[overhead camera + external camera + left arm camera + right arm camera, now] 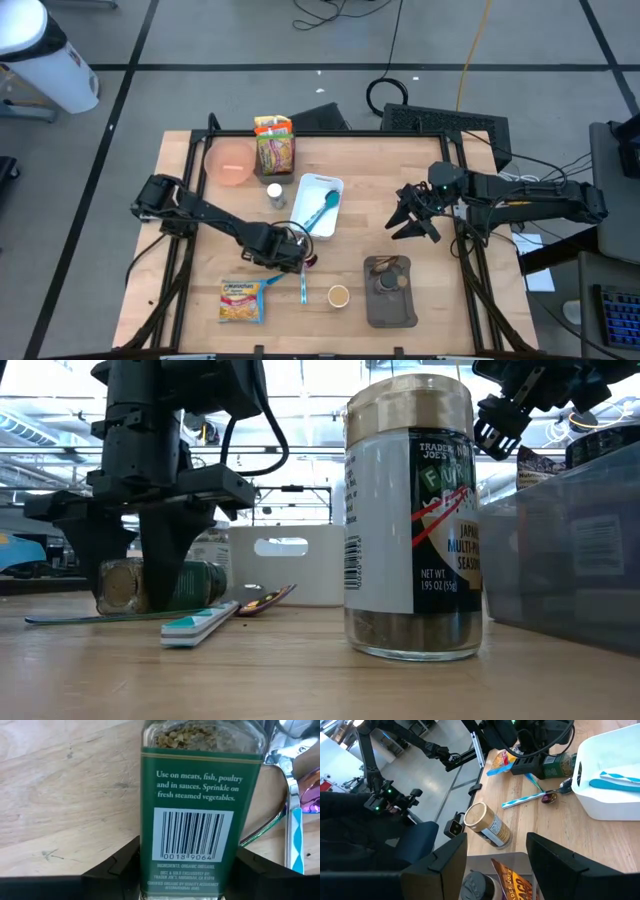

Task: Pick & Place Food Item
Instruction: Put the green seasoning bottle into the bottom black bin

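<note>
A glass spice jar with a green label [192, 805] lies on its side on the table near the front centre; it also shows in the low view [205, 585]. My left gripper [285, 245] stands over it with a finger on each side, shut on it. My right gripper [412, 222] hovers open and empty above the table's right half, clear of everything; its two fingers show in the right wrist view [497, 870]. My left gripper pinches the jar's two long sides at the labelled part [150, 865] between its two fingers [117, 867]. The fingers come from above, pointing down, and lie across the jar. The jar lies level with its underside on the table [150, 610].
Spoons lie right beside the jar. An upright brown-lidded seasoning jar [338, 295], a grey tray [372, 312], a white bin [330, 185], a pink bowl [230, 162], snack bags [273, 145] and a noodle packet [240, 300] are on the table.
</note>
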Tool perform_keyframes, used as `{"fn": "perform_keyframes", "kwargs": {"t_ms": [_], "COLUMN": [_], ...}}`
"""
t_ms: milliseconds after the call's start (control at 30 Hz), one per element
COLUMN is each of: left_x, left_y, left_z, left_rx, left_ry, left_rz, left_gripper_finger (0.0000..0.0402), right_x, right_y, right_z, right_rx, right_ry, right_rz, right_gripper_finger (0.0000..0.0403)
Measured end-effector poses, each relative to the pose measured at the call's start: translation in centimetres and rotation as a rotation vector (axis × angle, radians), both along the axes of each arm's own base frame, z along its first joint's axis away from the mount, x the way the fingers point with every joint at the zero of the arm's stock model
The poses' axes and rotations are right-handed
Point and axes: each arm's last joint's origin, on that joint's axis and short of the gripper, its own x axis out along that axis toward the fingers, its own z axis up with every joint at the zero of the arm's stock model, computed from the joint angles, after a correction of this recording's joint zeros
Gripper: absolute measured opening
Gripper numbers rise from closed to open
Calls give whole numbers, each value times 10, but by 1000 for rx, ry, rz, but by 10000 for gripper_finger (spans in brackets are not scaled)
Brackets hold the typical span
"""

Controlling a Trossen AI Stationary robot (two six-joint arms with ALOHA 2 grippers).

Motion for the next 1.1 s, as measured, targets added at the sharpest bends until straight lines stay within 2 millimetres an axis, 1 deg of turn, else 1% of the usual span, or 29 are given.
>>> {"fn": "perform_keyframes", "kwargs": {"t_ms": [100, 167, 300, 400, 533, 633, 700, 767, 833, 967, 1100], "left_x": [-2, -5, -15, -25, -40, -45, -46, -43, -38, -20, -2], "left_y": [-2, -4, -11, -14, -15, -16, -16, -16, -13, -3, 11], "left_z": [3, 9, 33, 58, 98, 128, 145, 156, 162, 165, 170], "left_rx": [-10, -26, -25, -5, 50, 140, 218, 278, 322, 360, 386], "left_ry": [0, -9, -74, -168, -385, -635, -788, -903, -966, -1052, -1127], "left_rz": [-24, -40, -80, -86, -58, -42, -39, -49, -59, -90, -167], "left_gripper_finger": [204, 204, 204, 204, 204, 204, 204, 204, 204, 204, 204], "right_x": [0, 0, 0, 2, 5, 6, 6, 5, 7, 20, 43], "right_y": [0, 0, 0, 0, -1, -1, -1, -1, -1, -2, -4], "right_z": [0, 0, 1, 5, 16, 33, 46, 56, 64, 80, 94], "right_rx": [0, 1, 0, -7, -22, 12, 31, 64, 107, 118, 82], "right_ry": [0, 0, -10, -53, -183, -328, -446, -538, -567, -534, -453], "right_rz": [0, 2, 3, 3, 2, -8, -8, -4, -1, 45, 136], "right_gripper_finger": [196, 196, 196, 196, 196, 196, 196, 196, 196, 196, 196]}}
